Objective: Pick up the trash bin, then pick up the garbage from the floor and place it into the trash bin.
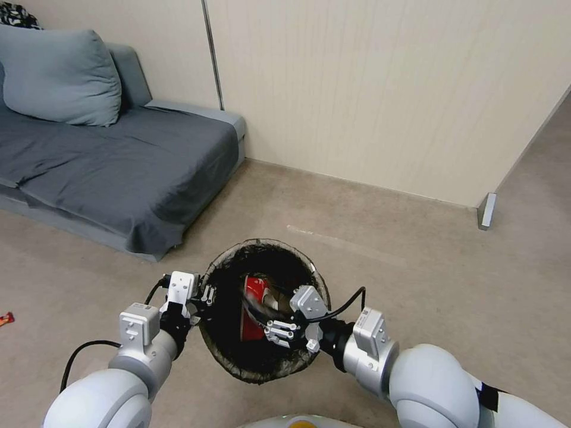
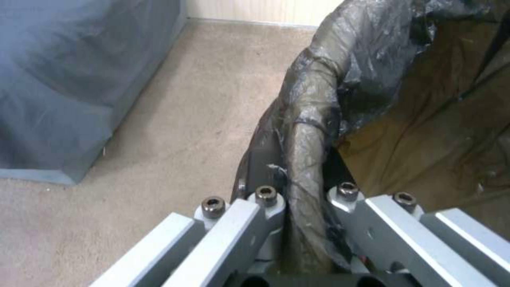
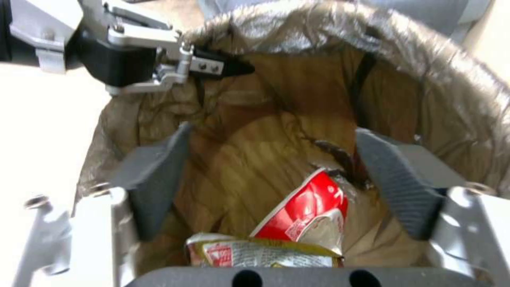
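1. Right gripper (image 1: 284, 330) hangs over the near inner side of the trash bin (image 1: 229, 362), its fingers (image 3: 154, 179) spread apart, holding nothing.
2. Garbage lies directly under it in the bin: a red packet (image 3: 305, 211) and a yellow-edged wrapper (image 3: 265, 252).
3. Left gripper (image 1: 205, 295) is clamped on the bag-covered rim (image 2: 305, 159) at the bin's left side.
4. Farther off on the floor at far left lies a small red scrap (image 1: 5, 319); a grey sofa (image 1: 119, 160) stands beyond.

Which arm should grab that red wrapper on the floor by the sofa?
The right. Its end effector hangs open over the trash bin, free; the left end effector is clamped on the bin's rim.
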Motion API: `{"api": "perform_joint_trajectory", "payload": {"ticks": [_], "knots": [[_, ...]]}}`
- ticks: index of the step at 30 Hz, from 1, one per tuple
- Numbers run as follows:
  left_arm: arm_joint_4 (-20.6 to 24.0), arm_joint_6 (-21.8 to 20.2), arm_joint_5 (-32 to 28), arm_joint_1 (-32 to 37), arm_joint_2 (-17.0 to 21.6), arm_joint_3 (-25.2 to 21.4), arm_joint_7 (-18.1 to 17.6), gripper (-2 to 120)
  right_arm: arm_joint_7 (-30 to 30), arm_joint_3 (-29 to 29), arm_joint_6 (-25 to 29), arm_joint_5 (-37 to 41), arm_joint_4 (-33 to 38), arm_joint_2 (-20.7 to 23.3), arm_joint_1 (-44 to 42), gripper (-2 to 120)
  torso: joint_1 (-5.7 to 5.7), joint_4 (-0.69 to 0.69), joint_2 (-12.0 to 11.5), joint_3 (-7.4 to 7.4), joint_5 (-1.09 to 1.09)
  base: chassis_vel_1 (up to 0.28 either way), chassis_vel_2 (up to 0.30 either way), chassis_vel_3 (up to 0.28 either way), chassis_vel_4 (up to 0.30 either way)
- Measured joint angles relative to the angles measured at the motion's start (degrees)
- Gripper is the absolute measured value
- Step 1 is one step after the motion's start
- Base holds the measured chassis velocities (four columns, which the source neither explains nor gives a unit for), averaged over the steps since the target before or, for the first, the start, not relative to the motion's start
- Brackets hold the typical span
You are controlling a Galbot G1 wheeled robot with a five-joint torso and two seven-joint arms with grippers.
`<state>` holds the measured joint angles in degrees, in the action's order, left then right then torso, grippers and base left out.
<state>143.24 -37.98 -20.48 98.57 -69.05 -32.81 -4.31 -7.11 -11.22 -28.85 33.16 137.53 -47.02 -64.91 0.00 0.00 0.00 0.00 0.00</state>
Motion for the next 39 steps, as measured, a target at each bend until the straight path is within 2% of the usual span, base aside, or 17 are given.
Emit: {"api": "perform_joint_trajectory", "payload": {"ticks": [1,2,5,10,14,17,23,32,34,35,39], "knots": [[0.0,0.0,0.0,-0.08,0.0,0.0,0.01,2,-0.02,0.49,0.03,0.0,0.34,0.02,-0.25,89,0.0,0.0,0.0,0.0,0.0,0.0,0.0,0.0,0.0],[0.0,0.0,0.0,-0.08,0.0,0.0,0.01,2,-0.02,0.49,0.03,0.0,0.34,0.02,-0.25,89,0.0,0.0,0.0,0.0,0.0,0.0,0.0,0.0,0.0],[0.0,-0.01,0.03,-0.21,-0.03,0.07,0.08,2,-0.04,1.66,0.09,0.03,1.37,0.31,-1.06,99,0.0,-0.01,0.0,0.0,0.0,0.0,0.0,0.0,0.0],[0.0,-0.02,0.04,-0.42,-0.16,0.17,0.17,2,-0.04,4.02,0.2,0.77,3.37,0.62,-1.59,100,0.0,-0.01,0.0,0.0,0.0,0.0,0.0,0.0,0.0],[0.0,-0.02,0.06,-0.6,-0.31,0.19,0.19,2,-0.12,8.43,0.36,3.39,5.68,1.37,-1.81,100,0.0,-0.01,0.0,0.0,0.0,0.0,0.0,0.0,0.0],[0.0,-0.02,0.06,-0.68,-0.37,0.17,0.21,2,-1.31,11.8,2.26,6.17,5.91,2.53,-1.91,100,0.0,0.0,0.0,0.0,0.0,0.0,0.0,0.0,0.0],[0.0,-0.05,0.74,-0.09,-1.33,-0.19,0.45,2,-3.0,15.43,5.9,6.02,5.92,2.41,-2.41,100,0.0,0.0,0.0,0.0,0.01,0.0,0.0,0.0,0.0],[0.0,-0.2,2.16,1.93,-3.45,-1.3,0.6,2,-6.59,21.27,11.95,-0.36,5.85,-1.62,-9.18,100,0.0,0.01,0.0,0.0,-0.01,0.0,0.0,0.0,0.0],[0.0,-0.16,2.13,2.02,-3.59,-2.06,0.59,2,-7.57,26.15,13.8,-4.38,5.8,-4.88,-14.67,100,0.0,-0.02,0.0,0.0,0.0,0.0,0.0,0.0,0.0],[0.0,-0.16,1.82,2.22,-3.71,-2.76,0.58,2,-7.19,29.52,15.87,-8.9,5.79,-6.85,-18.35,100,0.0,-0.01,0.0,0.0,0.0,0.0,0.0,0.0,0.0],[0.0,-0.15,1.34,2.37,-3.91,-4.19,0.58,2,-4.6,35.33,19.99,-17.55,4.94,-10.85,-24.67,100,0.0,0.0,0.0,0.0,-0.01,0.0,0.0,0.0,0.0]]}}
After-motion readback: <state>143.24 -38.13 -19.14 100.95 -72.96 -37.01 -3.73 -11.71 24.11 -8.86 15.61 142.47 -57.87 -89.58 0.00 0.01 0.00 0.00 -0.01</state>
